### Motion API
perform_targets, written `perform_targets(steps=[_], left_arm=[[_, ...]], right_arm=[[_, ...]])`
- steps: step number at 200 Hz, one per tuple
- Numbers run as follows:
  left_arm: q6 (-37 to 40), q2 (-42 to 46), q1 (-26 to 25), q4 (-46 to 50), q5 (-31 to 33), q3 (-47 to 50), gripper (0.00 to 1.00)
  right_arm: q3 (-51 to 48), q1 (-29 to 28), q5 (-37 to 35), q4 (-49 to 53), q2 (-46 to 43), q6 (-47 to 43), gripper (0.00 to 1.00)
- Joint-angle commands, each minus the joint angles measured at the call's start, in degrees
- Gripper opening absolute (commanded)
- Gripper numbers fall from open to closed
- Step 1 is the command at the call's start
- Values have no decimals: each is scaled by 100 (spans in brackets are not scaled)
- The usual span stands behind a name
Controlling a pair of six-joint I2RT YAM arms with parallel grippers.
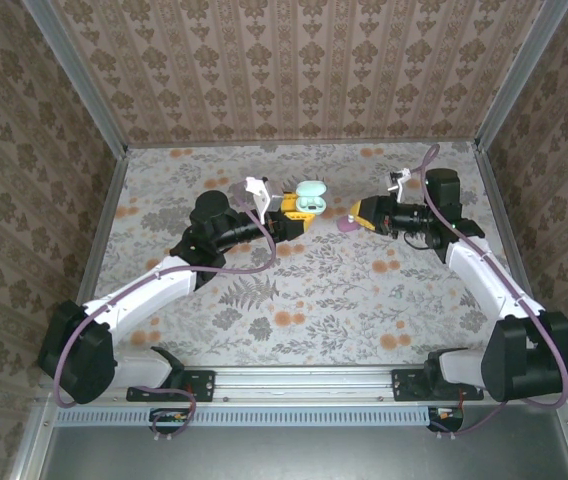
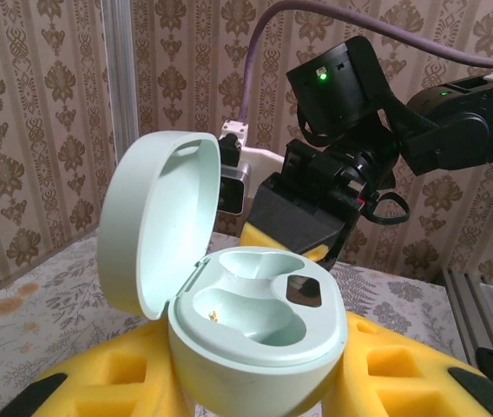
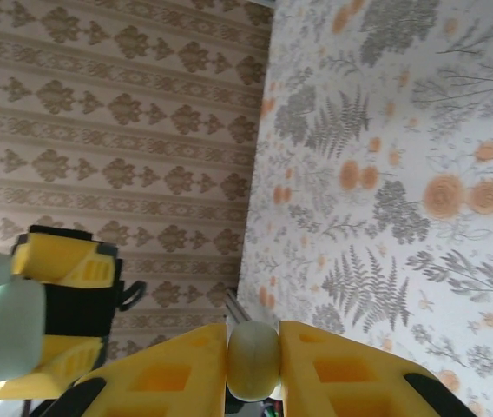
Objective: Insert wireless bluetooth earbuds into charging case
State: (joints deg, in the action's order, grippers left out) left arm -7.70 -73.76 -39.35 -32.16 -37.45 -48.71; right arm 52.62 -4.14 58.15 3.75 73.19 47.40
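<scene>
Left pincer (image 1: 292,212) clenched around mint-green charging case (image 2: 259,326), lid (image 2: 155,217) standing open. Right pincer (image 1: 356,213) pinching small pale earbud (image 3: 253,360), close to the case, not touching it.

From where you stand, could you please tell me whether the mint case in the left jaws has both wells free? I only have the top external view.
Observer: Yes, the left wrist view shows the mint case with its lid up and both wells empty.
Operator: Thank you. Do the right jaws hold anything?
Observer: In the right wrist view the right gripper is shut on a small pale rounded earbud.
Operator: Does the lid block its way in?
Observer: It seems not: from the left wrist, the lid stands left of the wells and the right gripper is behind them to the right.
</scene>
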Motion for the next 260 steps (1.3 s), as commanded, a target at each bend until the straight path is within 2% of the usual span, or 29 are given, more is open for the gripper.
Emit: perform_targets(steps=[1,54,136,249,260], left_arm=[[47,81,-37,-186,8,25,34],[32,54,-35,-198,-23,23,34],[49,-155,-34,-225,-48,-45,34],[438,-185,-122,-252,27,81,33],[488,-164,-137,-336,236,128,33]], right_arm=[[-129,-8,495,-663,-129,513,24],[-39,-16,647,-937,-245,796,24],[485,-108,255,-347,-865,685,24],[943,-790,-402,-111,-1035,440,24],[990,-863,-444,-90,-1017,415,24]])
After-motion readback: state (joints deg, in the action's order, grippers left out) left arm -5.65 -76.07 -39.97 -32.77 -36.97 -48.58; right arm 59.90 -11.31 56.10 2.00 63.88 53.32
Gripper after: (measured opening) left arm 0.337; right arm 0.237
